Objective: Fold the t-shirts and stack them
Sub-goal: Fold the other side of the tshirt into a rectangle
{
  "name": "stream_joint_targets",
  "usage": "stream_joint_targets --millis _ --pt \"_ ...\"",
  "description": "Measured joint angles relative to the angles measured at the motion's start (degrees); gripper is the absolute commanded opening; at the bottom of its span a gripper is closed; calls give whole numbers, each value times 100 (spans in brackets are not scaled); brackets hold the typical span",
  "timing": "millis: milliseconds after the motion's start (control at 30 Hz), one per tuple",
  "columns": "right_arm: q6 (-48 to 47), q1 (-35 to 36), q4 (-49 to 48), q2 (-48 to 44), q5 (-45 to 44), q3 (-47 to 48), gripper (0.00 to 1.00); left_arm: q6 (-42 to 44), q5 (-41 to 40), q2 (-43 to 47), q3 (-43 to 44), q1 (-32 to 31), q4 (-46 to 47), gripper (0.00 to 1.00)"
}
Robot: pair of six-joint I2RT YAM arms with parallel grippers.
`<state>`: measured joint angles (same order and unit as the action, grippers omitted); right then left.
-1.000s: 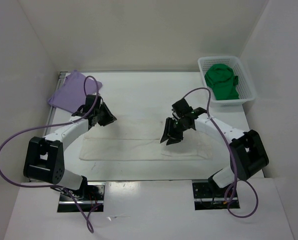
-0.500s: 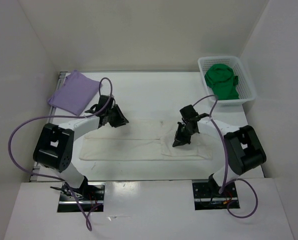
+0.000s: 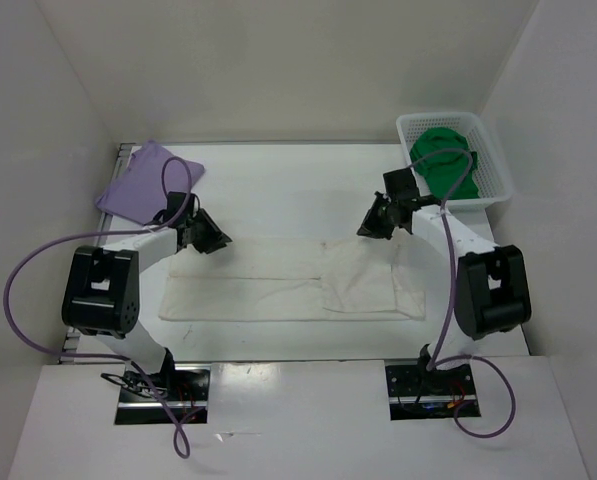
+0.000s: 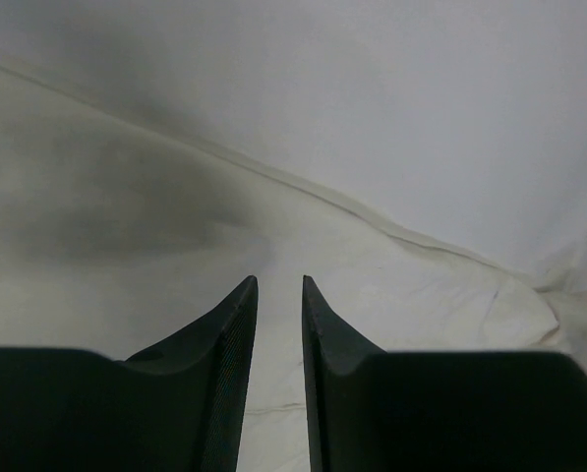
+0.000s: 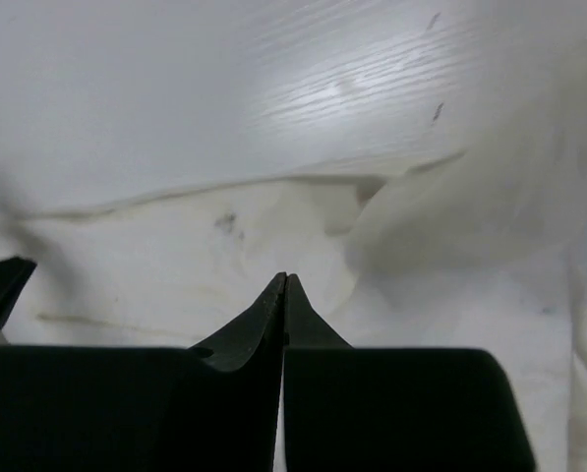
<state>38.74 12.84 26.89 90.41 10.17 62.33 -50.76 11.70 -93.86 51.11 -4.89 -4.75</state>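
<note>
Three shirts are lying in the work area. The lavender shirt (image 3: 138,185) is resting folded at the far left corner of the bench (image 3: 278,185). The green shirt (image 3: 446,165) is sitting bunched inside the basket (image 3: 500,182) at the far right corner. The cream shirt (image 3: 248,290) is lying flat across the middle of the bench as a long band running left to right, and its right end is lying doubled over as a squarer panel. The left claw (image 3: 213,240) is sitting low at the far left corner of the cream shirt, near the lavender shirt. In the left wrist view, the left claw (image 4: 279,283) is standing slightly open, with a narrow gap showing between its fingers (image 4: 229,334), and it is pointing at cream cloth crossed by a raised hem line. The right claw (image 3: 373,225) is sitting at the far edge of the doubled panel, between that panel and the basket. In the right wrist view, the right claw (image 5: 285,278) is fully closed, with its fingers (image 5: 318,329) pressing together along their whole length. Its tips are pointing at the cream shirt just short of the cloth edge, where the bare bench is beginning. Whether any cloth is being pinched between those fingers cannot be told.
</note>
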Motion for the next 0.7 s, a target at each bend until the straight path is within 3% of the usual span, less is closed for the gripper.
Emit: stream_joint_targets --millis 167,333,400,433,467,567,667,700 --pt "223 -334 -380 811 -402 -151 1 133 109 2 -286 570 -66 32" --pt "461 -599 -442 848 -745 -551 1 125 286 11 -555 1384 -94 32" --pt "492 -627 -496 817 -846 -551 5 131 330 39 -575 1539 -94 32" --pt "509 -640 -511 804 -881 -551 10 131 341 44 -579 1604 -96 32" --pt "498 -662 -518 787 -890 -551 22 129 363 44 -579 1659 -96 32" --pt "442 -691 -514 638 -804 -549 34 131 391 144 -590 1770 -142 32" --pt "328 -699 -413 236 -761 -520 36 131 415 531 -575 1777 -262 32" --pt "306 -699 -382 87 -761 -516 29 131 407 704 -553 1696 -291 32"
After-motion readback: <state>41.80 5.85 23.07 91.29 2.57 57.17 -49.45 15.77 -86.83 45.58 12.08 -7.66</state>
